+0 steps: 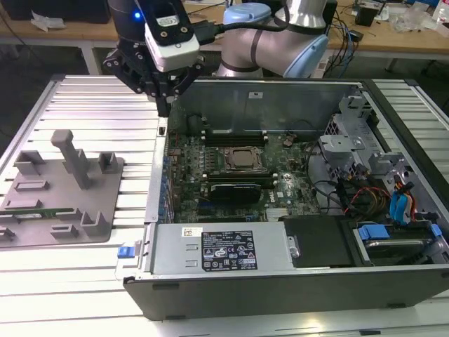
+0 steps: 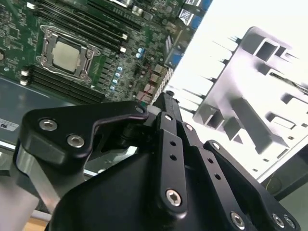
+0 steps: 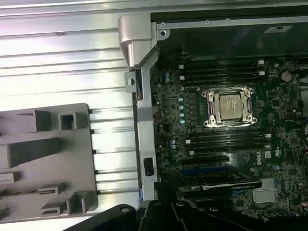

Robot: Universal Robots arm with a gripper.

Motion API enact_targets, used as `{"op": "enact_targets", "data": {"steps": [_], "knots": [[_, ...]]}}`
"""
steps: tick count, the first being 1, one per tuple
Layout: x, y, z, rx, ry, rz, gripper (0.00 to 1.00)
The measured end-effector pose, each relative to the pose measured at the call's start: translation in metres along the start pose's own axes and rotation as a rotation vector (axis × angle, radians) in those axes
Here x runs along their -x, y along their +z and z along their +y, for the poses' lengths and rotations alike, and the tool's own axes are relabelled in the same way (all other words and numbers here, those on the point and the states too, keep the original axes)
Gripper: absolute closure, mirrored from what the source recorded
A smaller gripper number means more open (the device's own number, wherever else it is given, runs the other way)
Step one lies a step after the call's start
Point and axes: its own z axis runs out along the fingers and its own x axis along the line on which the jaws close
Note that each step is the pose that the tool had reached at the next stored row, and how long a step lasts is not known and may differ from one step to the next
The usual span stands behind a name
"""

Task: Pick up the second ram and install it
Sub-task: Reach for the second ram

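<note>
The second ram [image 1: 43,210] is a thin green stick. It stands on its long edge in a groove of the grey tray [image 1: 105,184], well apart from the gripper [image 1: 163,109] and lower down. I think the groove is there so the stick cannot slide around and its long edge is easy to pinch. The tray's tall posts (they look like little towers) hold nothing that I can see.

The gripper touches neither the stick nor the tray. Its two tips are pinched together, and I see nothing between them.

Right below the gripper is the thin metal wall of the open computer case [image 1: 280,284]. On the side of the gripper away from the tray lies the green board [image 1: 231,175] with the square silver chip [image 3: 228,104] and the long black slots [image 3: 221,73]. The case lies on its side with the cover off, most likely so a tool can reach straight down to the slots.

The arm [image 1: 273,42] comes over from behind the case and bends down. The gripper hangs tips down, up in the air, between tray and board, over the striped metal table [image 1: 98,105].
</note>
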Motion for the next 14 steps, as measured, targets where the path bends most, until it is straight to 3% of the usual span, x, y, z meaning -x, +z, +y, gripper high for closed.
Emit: {"op": "enact_targets", "data": {"steps": [14], "knots": [[-0.0348,-0.0005,-0.0023,0.0000,0.000,0.0000,0.92]]}}
